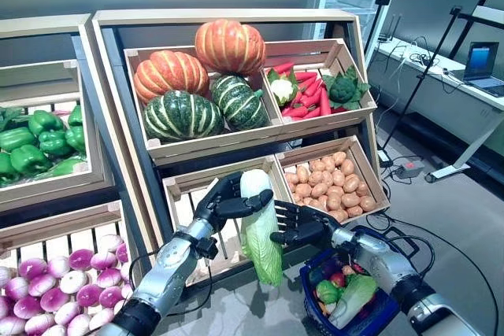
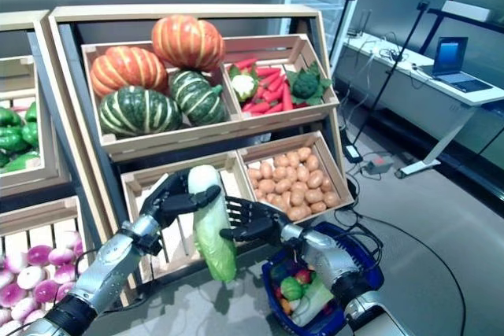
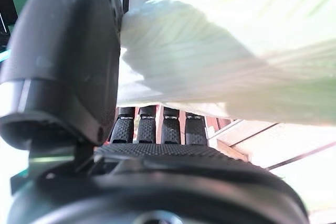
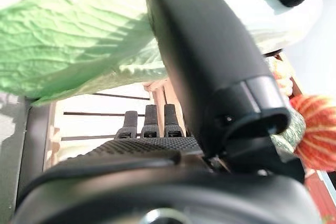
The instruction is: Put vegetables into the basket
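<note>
From the eye views the napa cabbage (image 1: 258,226) looks light, floppy-leafed and firm only at its white end, where the left hand (image 1: 224,201) curls round it in front of the lower crates, while the right wrist view shows the right hand (image 4: 210,72) open-fingered beside the leaves.

Pumpkins (image 1: 201,84) sit in the upper crate, potatoes (image 1: 327,185) in the crate below to the right, a cabbage (image 1: 260,222) hangs before the shelves, basket (image 1: 315,304) beneath it, right.
</note>
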